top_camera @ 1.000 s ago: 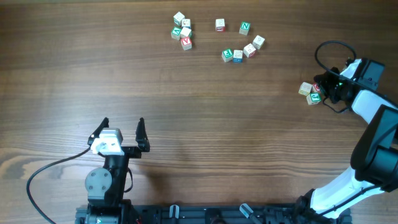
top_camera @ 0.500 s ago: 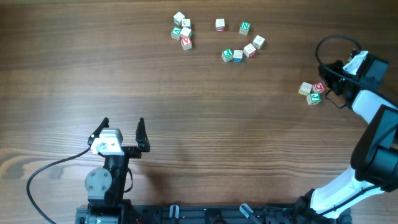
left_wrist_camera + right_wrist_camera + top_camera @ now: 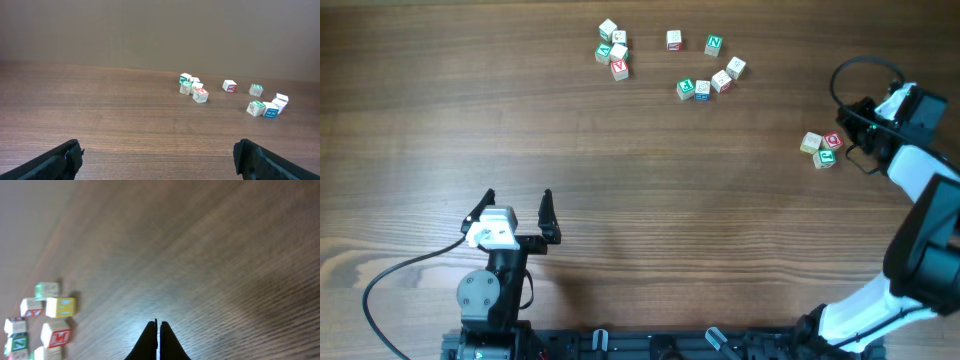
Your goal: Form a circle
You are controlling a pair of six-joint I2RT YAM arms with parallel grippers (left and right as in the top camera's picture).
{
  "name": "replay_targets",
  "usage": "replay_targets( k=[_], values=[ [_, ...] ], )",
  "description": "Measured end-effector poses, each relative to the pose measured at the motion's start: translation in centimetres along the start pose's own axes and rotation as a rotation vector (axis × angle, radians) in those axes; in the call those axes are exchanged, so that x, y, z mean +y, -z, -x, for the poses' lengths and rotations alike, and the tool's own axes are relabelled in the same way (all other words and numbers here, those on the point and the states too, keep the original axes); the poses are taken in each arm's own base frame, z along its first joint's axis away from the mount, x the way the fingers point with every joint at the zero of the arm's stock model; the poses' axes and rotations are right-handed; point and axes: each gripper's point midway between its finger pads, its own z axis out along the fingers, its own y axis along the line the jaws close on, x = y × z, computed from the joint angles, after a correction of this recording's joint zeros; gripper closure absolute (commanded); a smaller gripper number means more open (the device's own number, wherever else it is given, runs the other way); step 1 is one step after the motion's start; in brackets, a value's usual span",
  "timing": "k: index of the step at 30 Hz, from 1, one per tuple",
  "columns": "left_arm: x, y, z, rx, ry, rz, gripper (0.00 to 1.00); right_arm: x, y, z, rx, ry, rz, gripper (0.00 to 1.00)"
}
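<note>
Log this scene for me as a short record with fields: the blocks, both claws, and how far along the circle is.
table: wood
left cluster: letter blocks bunched tightly, far side
arc group: six blocks in a loose curve
right group: three blocks close together
left claw: open, empty, far from all blocks
right claw: shut, empty, beside the right group
circle: not formed, blocks sit in three separate groups

Right wrist view blurred; blocks (image 3: 46, 354) at lower-left cut by frame edge.
</note>
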Motion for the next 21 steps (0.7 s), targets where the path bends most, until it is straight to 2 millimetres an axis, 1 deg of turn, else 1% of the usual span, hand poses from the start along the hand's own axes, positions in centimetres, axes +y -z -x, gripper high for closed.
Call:
replay_targets(
  k=[1,2,3,4,5,6,7,8,9,11,13,14,18,20,21],
  values=[
    [0.0,0.0,0.0,0.000,0.000,0.000,0.00,1.2,1.3,1.0,-0.033,0.032,0.012,0.87],
    [0.0,0.0,0.0,0.000,0.000,0.000,0.00,3.2,3.8,2.6,-0.087,0.092,0.034,0.74],
    [0.0,0.0,0.0,0.000,0.000,0.000,0.00,4.4,5.4,3.2,-0.113,0.127,0.042,0.53],
    [0.0,0.0,0.0,0.000,0.000,0.000,0.00,5.6,7.6,3.7,-0.135,0.167,0.043,0.39],
    [0.0,0.0,0.0,0.000,0.000,0.000,0.00,7.3,10.5,4.2,-0.177,0.214,0.044,0.19],
    [0.0,0.0,0.0,0.000,0.000,0.000,0.00,8.1,12.6,4.5,-0.208,0.239,0.035,0.00],
    [0.0,0.0,0.0,0.000,0.000,0.000,0.00,8.4,14.3,4.5,-0.228,0.251,0.013,0.00],
    [0.0,0.0,0.0,0.001,0.000,0.000,0.00,8.9,16.7,4.1,-0.250,0.256,-0.015,0.00],
    [0.0,0.0,0.0,-0.001,0.000,0.000,0.00,10.0,20.6,4.3,-0.331,0.286,-0.036,0.00],
    [0.0,0.0,0.0,0.000,0.000,0.000,0.00,10.0,25.4,3.1,-0.396,0.286,-0.104,0.00],
    [0.0,0.0,0.0,-0.001,0.000,0.000,0.00,9.8,29.8,1.2,-0.460,0.286,-0.158,0.00],
    [0.0,0.0,0.0,0.000,0.000,0.000,0.00,9.6,31.4,0.6,-0.492,0.298,-0.181,0.00],
    [0.0,0.0,0.0,-0.001,0.000,0.000,0.00,8.3,35.5,-3.5,-0.505,0.381,-0.264,0.00],
    [0.0,0.0,0.0,-0.001,0.000,-0.001,0.00,7.7,36.6,-5.7,-0.496,0.390,-0.275,0.00],
    [0.0,0.0,0.0,-0.001,0.000,0.000,0.00,7.8,37.4,-6.2,-0.518,0.397,-0.267,0.00]
  ],
)
